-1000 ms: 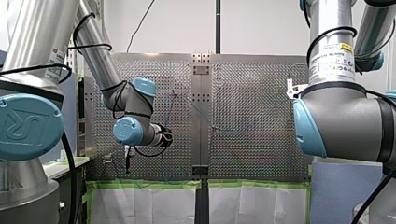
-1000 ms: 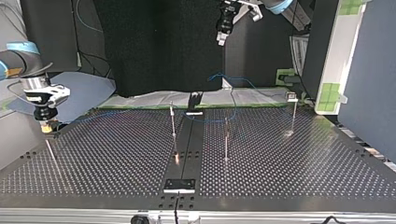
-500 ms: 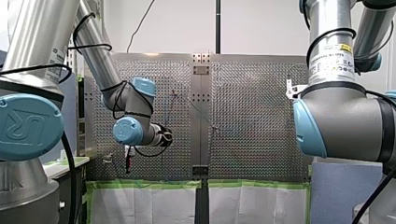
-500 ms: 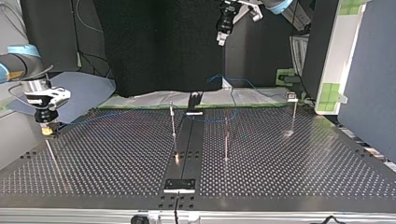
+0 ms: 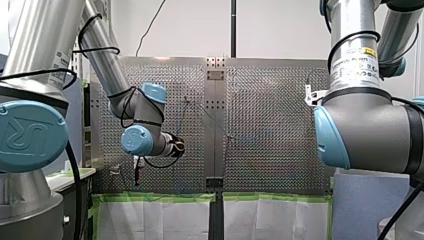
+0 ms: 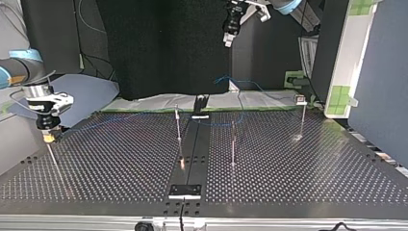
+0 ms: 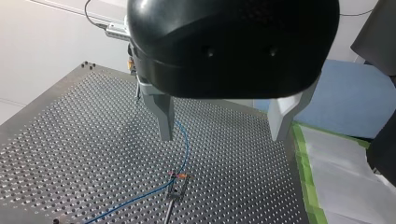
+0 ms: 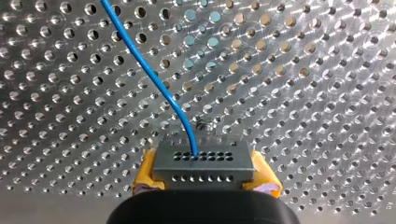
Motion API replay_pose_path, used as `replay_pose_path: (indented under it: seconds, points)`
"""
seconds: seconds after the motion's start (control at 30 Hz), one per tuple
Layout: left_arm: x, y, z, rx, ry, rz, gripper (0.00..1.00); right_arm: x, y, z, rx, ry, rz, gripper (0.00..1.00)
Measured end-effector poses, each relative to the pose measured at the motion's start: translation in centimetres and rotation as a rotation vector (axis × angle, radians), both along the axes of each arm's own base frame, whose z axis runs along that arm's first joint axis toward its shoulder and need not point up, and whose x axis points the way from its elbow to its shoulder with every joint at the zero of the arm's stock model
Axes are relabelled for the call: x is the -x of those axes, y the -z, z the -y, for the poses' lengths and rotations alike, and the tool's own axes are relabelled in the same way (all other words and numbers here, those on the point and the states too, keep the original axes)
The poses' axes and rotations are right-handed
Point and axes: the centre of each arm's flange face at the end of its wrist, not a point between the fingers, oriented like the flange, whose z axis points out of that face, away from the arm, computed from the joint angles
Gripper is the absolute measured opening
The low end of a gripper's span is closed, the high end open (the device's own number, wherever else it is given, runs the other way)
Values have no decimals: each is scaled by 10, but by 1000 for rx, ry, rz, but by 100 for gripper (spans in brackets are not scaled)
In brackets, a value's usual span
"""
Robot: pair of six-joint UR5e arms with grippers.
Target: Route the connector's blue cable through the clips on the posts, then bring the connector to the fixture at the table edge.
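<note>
In the right wrist view a grey connector (image 8: 203, 163) sits between the yellow pads (image 8: 144, 175) of my right gripper, which is shut on it. Its blue cable (image 8: 154, 77) curves away over the perforated table. At the top view's left, my right gripper (image 6: 47, 136) hangs just above the tip of a thin post (image 6: 53, 159). The blue cable (image 6: 240, 94) trails across the far side of the table. My left gripper (image 6: 230, 33) is high above the far edge. Its fingers (image 7: 164, 116) are open and hold nothing, and the cable (image 7: 183, 149) and a clip post (image 7: 176, 185) lie below them.
Three more thin posts (image 6: 178, 126) (image 6: 233, 144) (image 6: 303, 118) stand on the table. A dark centre rail runs between a black fixture (image 6: 200, 105) at the far edge and a plate (image 6: 184, 191) at the near edge. Green tape and white sheeting (image 5: 160, 215) line the table's edge in the front view.
In the top view my right gripper has sunk a little with the connector, closer to the post's tip. My left arm has not moved.
</note>
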Motion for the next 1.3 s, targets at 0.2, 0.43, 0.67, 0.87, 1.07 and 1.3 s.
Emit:
replay_pose_path:
  seconds: [0.2,0.43,0.67,0.87,1.07,1.3]
  points:
    - [0,0,0,0,0,0,100,-2,0,0,11,-1,-12,0]
    - [0,0,0,0,0,0,100,-7,1,-1,13,-6,-29,0]
    - [-1,0,0,1,-2,1,100,-9,3,-2,10,-9,-36,0]
    - [-2,0,-1,0,-6,0,100,-8,7,-2,6,-5,-36,0]
    - [-3,0,-2,0,-9,0,100,-8,6,-1,14,-2,-33,0]
    - [-3,0,-2,0,-10,0,100,-8,5,1,30,4,-27,0]
